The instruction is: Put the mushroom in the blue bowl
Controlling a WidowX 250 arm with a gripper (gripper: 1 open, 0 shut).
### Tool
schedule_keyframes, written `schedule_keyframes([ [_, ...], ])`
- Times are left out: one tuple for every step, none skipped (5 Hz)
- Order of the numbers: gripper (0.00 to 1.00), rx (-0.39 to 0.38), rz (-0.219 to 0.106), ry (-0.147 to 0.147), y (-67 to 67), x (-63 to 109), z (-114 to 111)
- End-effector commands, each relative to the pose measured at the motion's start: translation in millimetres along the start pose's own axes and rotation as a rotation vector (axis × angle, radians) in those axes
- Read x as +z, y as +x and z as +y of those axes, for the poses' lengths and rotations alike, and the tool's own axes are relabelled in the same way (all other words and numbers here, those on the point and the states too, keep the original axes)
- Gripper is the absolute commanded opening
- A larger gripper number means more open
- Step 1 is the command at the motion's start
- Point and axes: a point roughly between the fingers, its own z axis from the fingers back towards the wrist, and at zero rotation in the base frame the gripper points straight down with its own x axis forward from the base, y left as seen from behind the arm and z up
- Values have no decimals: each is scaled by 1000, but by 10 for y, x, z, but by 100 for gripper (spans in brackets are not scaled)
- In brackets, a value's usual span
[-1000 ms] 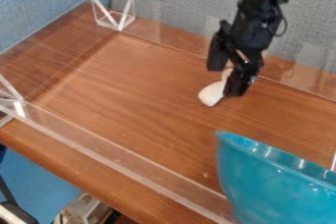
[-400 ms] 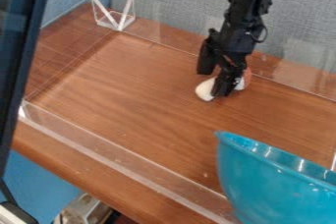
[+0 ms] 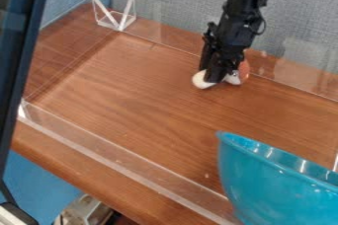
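Note:
The mushroom (image 3: 219,76) lies on the wooden table (image 3: 119,81) toward the back right, its cream stem showing on the left and its reddish-brown cap on the right. My black gripper (image 3: 219,69) comes straight down on it, with its fingers closed around the mushroom's middle. The mushroom still touches the tabletop. The blue bowl (image 3: 278,182) fills the bottom right corner, partly cut off by the frame edge, well in front of the gripper.
A low clear acrylic wall (image 3: 106,155) runs around the table. Two clear triangular stands (image 3: 113,14) sit at the back left corner. A dark vertical bar (image 3: 19,81) crosses the left edge of the view.
The gripper has shut on the mushroom; one second ago its fingers stood open around it. The dark bar has appeared at the left.

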Motion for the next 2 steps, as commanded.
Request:
schedule_keyframes([
  [0,-19,-66,62,-41,393,75],
  [0,-20,-64,61,-71,401,79],
])
